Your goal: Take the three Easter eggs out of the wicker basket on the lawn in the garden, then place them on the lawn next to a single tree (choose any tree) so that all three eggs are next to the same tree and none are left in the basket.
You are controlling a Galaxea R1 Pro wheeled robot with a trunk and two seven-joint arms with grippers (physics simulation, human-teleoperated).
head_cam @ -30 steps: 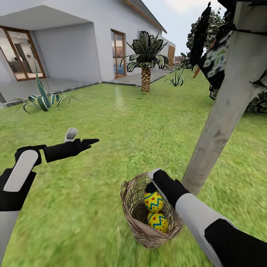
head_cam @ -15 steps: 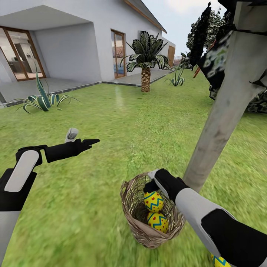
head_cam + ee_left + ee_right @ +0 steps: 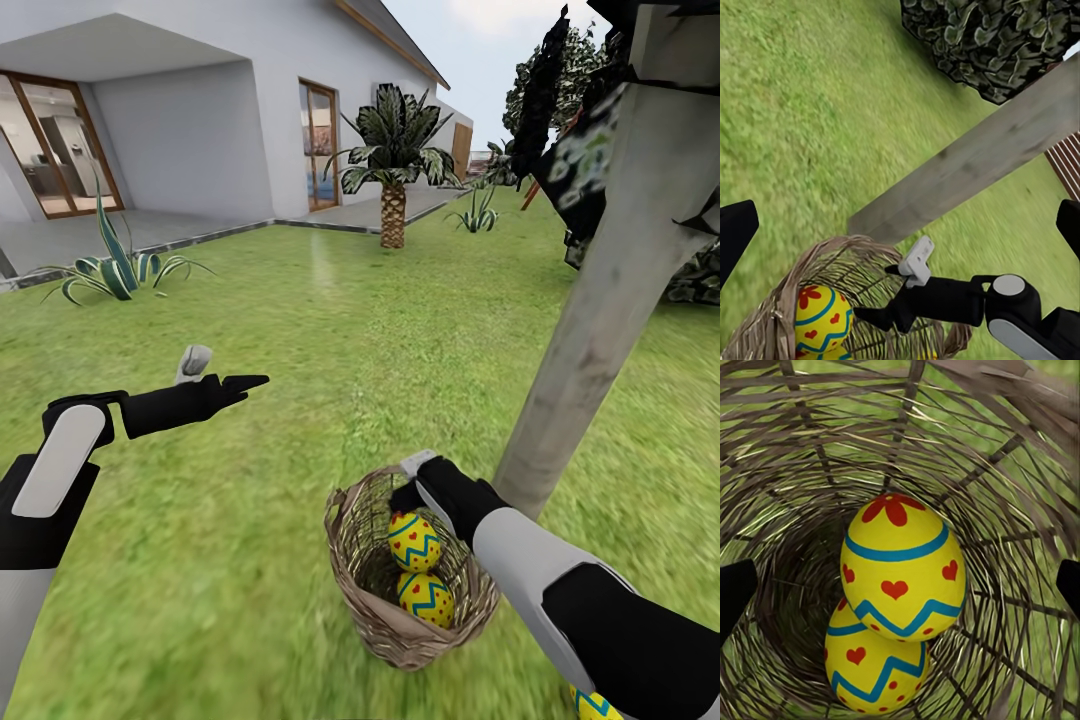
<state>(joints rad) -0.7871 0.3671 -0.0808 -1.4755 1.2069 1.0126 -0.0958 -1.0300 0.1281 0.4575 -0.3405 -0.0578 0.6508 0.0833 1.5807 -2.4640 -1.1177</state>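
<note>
The wicker basket [image 3: 372, 612] stands on the lawn [image 3: 300, 330] just left of the tree's pale trunk [image 3: 600, 300]. Two yellow Easter eggs with blue zigzags and red hearts lie stacked inside it: an upper egg [image 3: 414, 541] [image 3: 902, 566] [image 3: 823, 318] and a lower egg [image 3: 426, 598] [image 3: 874, 671]. A third egg [image 3: 592, 705] peeks out on the grass under my right forearm. My right gripper [image 3: 410, 482] [image 3: 894, 289] hangs open over the basket's mouth, right above the upper egg and holding nothing. My left gripper [image 3: 220, 375] is open and empty, off to the left above the grass.
A dark bush [image 3: 997, 37] sits behind the trunk. Further off are a palm [image 3: 393, 160], a spiky agave [image 3: 118, 262], the white house [image 3: 200, 110] with its paved path [image 3: 90, 240], and open grass to the left and ahead.
My right forearm has shifted slightly, uncovering the egg on the grass at the bottom edge. The gripper stays over the basket. The left arm has not moved.
</note>
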